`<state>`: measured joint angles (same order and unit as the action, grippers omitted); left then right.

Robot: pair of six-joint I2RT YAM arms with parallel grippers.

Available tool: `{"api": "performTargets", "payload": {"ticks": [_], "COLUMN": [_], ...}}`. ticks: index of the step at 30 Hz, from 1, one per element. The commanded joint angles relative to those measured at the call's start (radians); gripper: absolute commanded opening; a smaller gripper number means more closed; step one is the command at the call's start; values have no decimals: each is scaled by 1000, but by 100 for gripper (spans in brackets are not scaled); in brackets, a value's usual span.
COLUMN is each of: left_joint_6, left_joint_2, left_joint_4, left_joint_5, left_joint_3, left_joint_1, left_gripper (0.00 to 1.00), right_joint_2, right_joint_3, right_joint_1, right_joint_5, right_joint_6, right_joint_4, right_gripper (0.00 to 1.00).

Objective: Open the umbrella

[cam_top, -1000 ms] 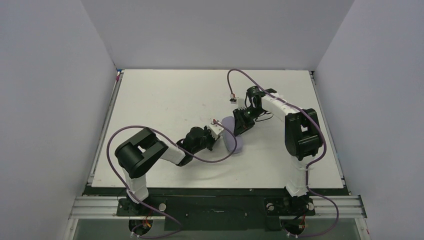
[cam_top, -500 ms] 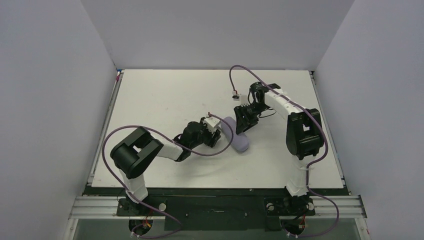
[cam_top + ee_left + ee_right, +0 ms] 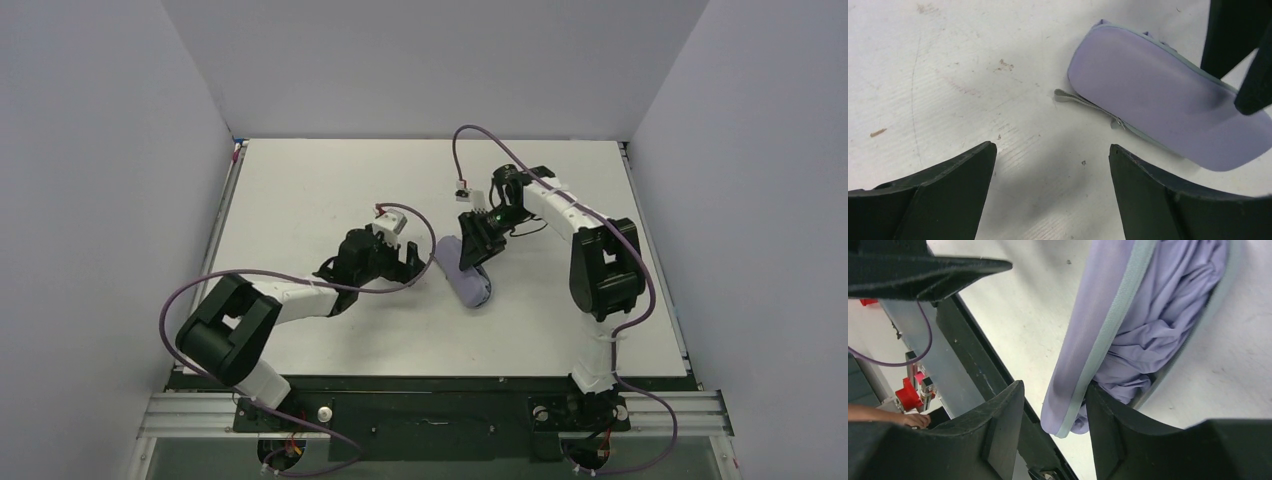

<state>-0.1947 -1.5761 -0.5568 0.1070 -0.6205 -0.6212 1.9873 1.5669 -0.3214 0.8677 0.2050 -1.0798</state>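
**Both jaws apart, umbrella still folded in its case**

From above, the lavender case (image 3: 466,276) lies on the table (image 3: 320,190), a little right of centre, between the two grippers. The left gripper (image 3: 418,262) sits just to its left without touching it, and the right gripper (image 3: 472,246) is over its middle. Only a little of the cloth inside the case can be seen from there.

The left wrist camera shows the left gripper (image 3: 1052,150) with its jaws wide apart and only bare table between them. Beyond them are the case's smooth closed face (image 3: 1158,100) and its zip pull (image 3: 1073,97).

Only the right wrist camera sees the open side clearly. The umbrella (image 3: 1168,320) is crumpled lavender cloth tucked inside. The right gripper (image 3: 1055,390) has its jaws part-way apart, and the case's zip-edged flap (image 3: 1098,340) hangs between them. It lies close against one finger (image 3: 1113,425), with table showing on the other side, so it is not pinched.
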Motion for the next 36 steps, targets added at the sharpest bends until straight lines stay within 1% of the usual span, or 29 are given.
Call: {"api": "performTargets", "payload": {"ticks": [1,2,3,4,7,10,12,16,20,22,26,27,29,32,36], "left_joint_6": [-197,-220,-268,-309,-378,-464,-500,-561,-567,-557,-549,-548,-547,-542,-556], "left_joint_2": [41,38,29,23,-14,-46,-74,-142,-176,-185,-161,-154,-134,-117,-114], "left_joint_4": [151,163,181,188,200,191,190,245,273,321,382,383,380,374,357], "left_joint_5": [62,73,90,96,118,140,160,143,112,87,51,49,44,42,49], "left_joint_3": [-93,-118,-130,-152,-192,-231,-262,-329,-365,-379,-344,-320,-287,-251,-224], "left_joint_1": [62,69,83,87,92,91,90,86,61,46,47,55,69,84,96], "left_gripper": [83,83,88,90,92,99,97,97,98,100,91,87,85,84,81], "right_joint_2": [-80,-82,-82,-81,-76,-76,-77,-84,-95,-99,-115,-117,-118,-121,-128], "right_joint_3": [34,34,34,33,28,18,13,1,-22,-33,-72,-87,-105,-130,-134], "right_joint_1": [-35,-40,-55,-59,-83,-101,-110,-121,-126,-127,-118,-109,-93,-84,-99], "right_joint_5": [82,83,82,79,75,74,73,70,54,38,-46,-80,-124,-196,-228], "right_joint_6": [19,29,34,43,46,40,30,5,-14,-18,8,11,14,19,-21], "right_joint_4": [-2,-1,0,3,17,48,72,121,154,157,157,158,159,163,189], "right_gripper": [45,46,48,51,52,52,52,52,52,52,51,51,51,52,54]}}
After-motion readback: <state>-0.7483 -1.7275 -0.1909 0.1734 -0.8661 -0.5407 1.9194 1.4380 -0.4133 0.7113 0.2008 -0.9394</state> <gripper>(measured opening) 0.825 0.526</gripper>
